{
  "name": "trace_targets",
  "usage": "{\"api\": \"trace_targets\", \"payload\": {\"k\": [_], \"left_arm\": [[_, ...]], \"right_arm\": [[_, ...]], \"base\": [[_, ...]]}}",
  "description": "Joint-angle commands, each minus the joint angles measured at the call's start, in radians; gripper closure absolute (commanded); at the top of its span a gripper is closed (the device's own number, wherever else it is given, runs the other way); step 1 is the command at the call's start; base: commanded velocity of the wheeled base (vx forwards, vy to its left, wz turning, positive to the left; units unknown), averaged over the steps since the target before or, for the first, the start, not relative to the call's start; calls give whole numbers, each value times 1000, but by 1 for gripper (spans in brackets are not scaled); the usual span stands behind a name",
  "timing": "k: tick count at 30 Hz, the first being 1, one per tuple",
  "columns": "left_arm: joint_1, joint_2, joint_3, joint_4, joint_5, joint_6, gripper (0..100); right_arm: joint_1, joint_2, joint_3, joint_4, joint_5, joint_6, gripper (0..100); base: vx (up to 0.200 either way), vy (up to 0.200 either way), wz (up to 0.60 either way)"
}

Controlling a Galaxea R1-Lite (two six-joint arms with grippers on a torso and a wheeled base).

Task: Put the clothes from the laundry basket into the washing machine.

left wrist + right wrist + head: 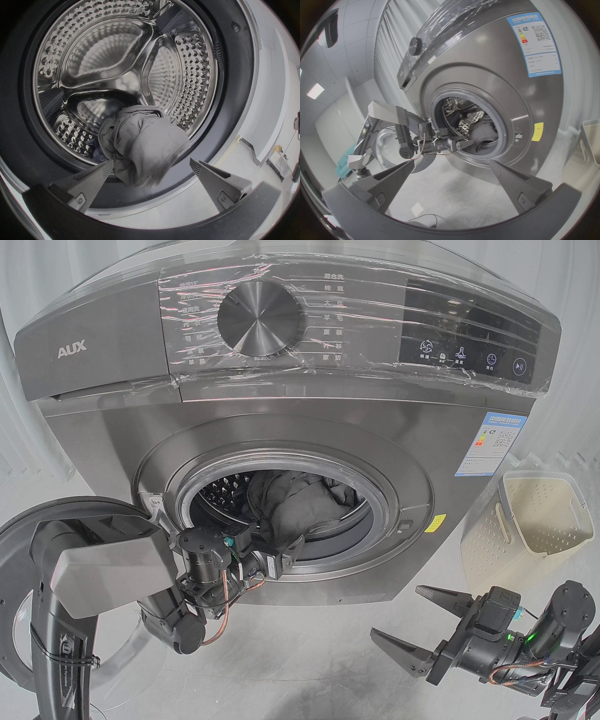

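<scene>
Washing machine stands directly ahead of my left gripper, its door swung open behind that arm; the steel drum opens just beyond the fingertips; the laundry basket stands upright past my right gripper and further to its right, and what shows of its inside holds no clothes.

Grey garment sits at the drum mouth immediately in front of the left gripper, with one fold draped outward over the dark door seal; whether a fingertip touches it, I cannot tell. Left jaws are spread wide and hold nothing; right jaws are likewise wide and empty, low and well apart from the opening.

Judgement: the loading step is near its close, but the garment is not fully clear of the seal; the next move calls for nudging that fold deeper, then drawing the left arm out.

Markings: a brand mark on the drawer front; programme names around the dial; a blue-bordered rating label; a yellow sticker; noted, not transcribed.
</scene>
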Motion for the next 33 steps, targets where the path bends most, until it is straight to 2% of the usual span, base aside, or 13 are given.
{"api": "trace_targets", "payload": {"k": [1, 2, 4, 11, 20, 21, 25, 28, 29, 30, 33], "left_arm": [[13, 70, -75, 26, 0, 0, 0], [15, 78, -92, 37, 0, 2, 0], [16, 91, -124, 54, 0, 2, 0], [21, 114, -242, 152, 2, 3, 0], [16, 205, -418, 233, 6, 25, 0], [16, 211, -429, 235, 6, 26, 100], [18, 228, -483, 238, 14, 25, 100], [27, 277, -632, 238, 60, 23, 100], [28, 282, -644, 238, 66, 23, 100], [36, 308, -724, 241, 94, 25, 100], [48, 340, -829, 265, 114, 23, 100]], "right_arm": [[1, 33, -19, 1, -77, 7, 0], [-7, 38, -29, 1, -100, 8, 0], [-13, 42, -45, 1, -111, 10, 0], [5, 45, -53, 1, -109, 20, 0], [25, 47, -61, 1, -105, 20, 0], [28, 47, -62, 1, -105, 20, 0], [33, 47, -65, 1, -105, 22, 0], [33, 53, -65, -1, -105, 20, 0], [33, 55, -65, -1, -105, 22, 0], [34, 58, -65, -1, -105, 22, 0], [36, 58, -67, -1, -105, 22, 0]], "base": [[0, 0, 0], [0, 0, 0], [0, 0, 0], [0, 0, 0], [0, 0, 0], [0, 0, 0], [0, 0, 0], [0, 0, 0], [0, 0, 0], [0, 0, 0], [0, 0, 0]]}}
